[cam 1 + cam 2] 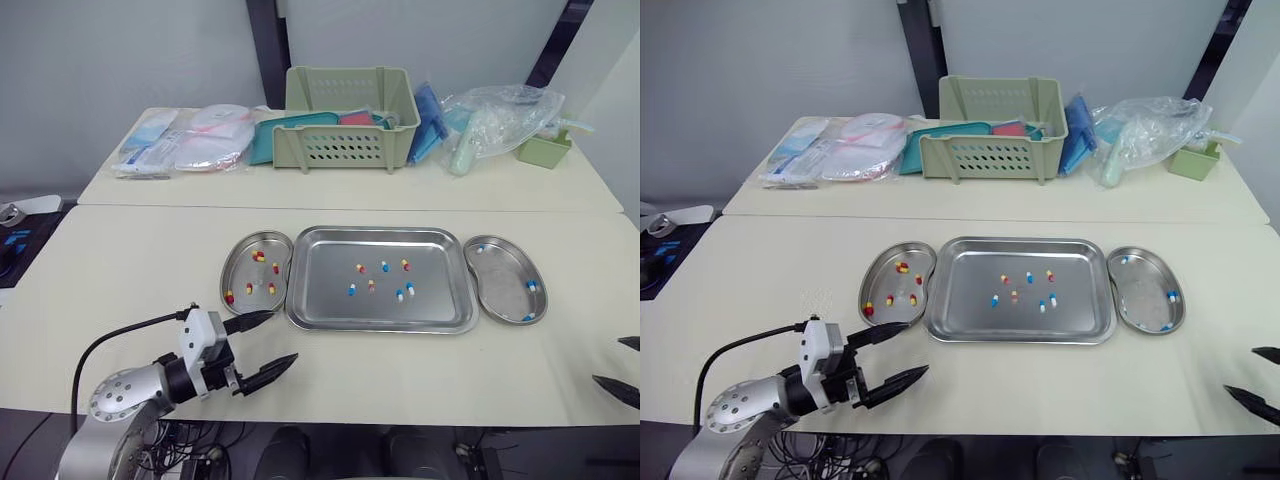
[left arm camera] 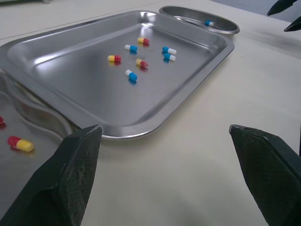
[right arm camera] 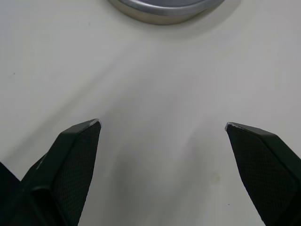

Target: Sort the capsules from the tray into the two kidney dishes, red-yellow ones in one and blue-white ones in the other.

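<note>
Left gripper (image 1: pixel 283 336), black fingers (image 1: pixel 255 320) spread wide and empty, hovers near the rectangular steel tray (image 1: pixel 330 295), apparently readied for its unsorted two-coloured capsules (image 1: pixel 383 267); right gripper (image 1: pixel 610 361) equally wide.

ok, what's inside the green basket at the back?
In the green basket, a teal item and a pink-red item show above the front wall. The slotted wall hides whatever lies lower, so the rest can't be told.

Tray (image 1: pixel 380 318) and kidney dishes (image 1: pixel 240 262): satin, softly shiny metal. Table (image 1: pixel 130 270): matt, smooth. Basket (image 1: pixel 350 150): slotted matt plastic. Capsules (image 2: pixel 130 75): glossy.
</note>
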